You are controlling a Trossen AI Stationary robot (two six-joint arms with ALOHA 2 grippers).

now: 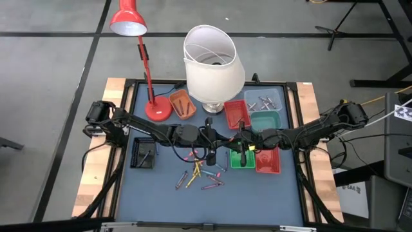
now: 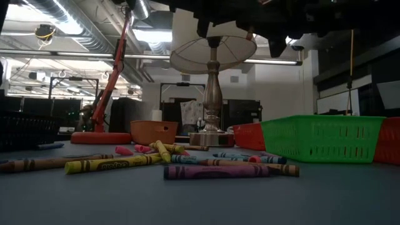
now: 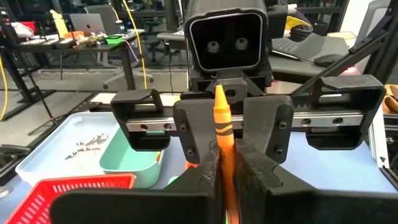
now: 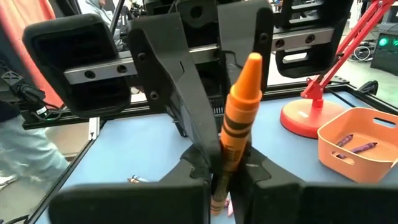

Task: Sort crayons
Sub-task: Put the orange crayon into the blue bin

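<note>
An orange crayon (image 3: 222, 118) (image 4: 241, 106) stands upright in the air, tip up, between my two grippers. They meet fingertip to fingertip above the table's middle. My left gripper (image 1: 219, 136) (image 3: 227, 186) comes from the left and my right gripper (image 1: 237, 138) (image 4: 230, 183) from the right. Both are shut on the crayon. Several loose crayons (image 1: 203, 175) (image 2: 225, 170) lie flat on the blue mat near the front. My left gripper pinches the orange crayon's lower wrapped part (image 3: 227, 163) between its two fingers. The fingers reach in level from the table's left and lie across the crayon. The crayon stands upright, clear of the table. My right gripper pinches the crayon's lower part (image 4: 224, 163) between its two fingers, level from the table's right, across the crayon. The bottom of the crayon sticks out below the fingers. The pointed tip (image 4: 253, 60) rises above both grippers.
Trays stand around the grippers: orange (image 1: 183, 103), red (image 1: 236, 113), clear (image 1: 269, 100) and teal (image 1: 265, 120) at the back, green (image 1: 242, 158) and red (image 1: 268, 160) under my right arm, black (image 1: 143, 153) at the left. A white-shaded lamp (image 1: 214, 61) and a red desk lamp (image 1: 158, 108) stand at the back.
</note>
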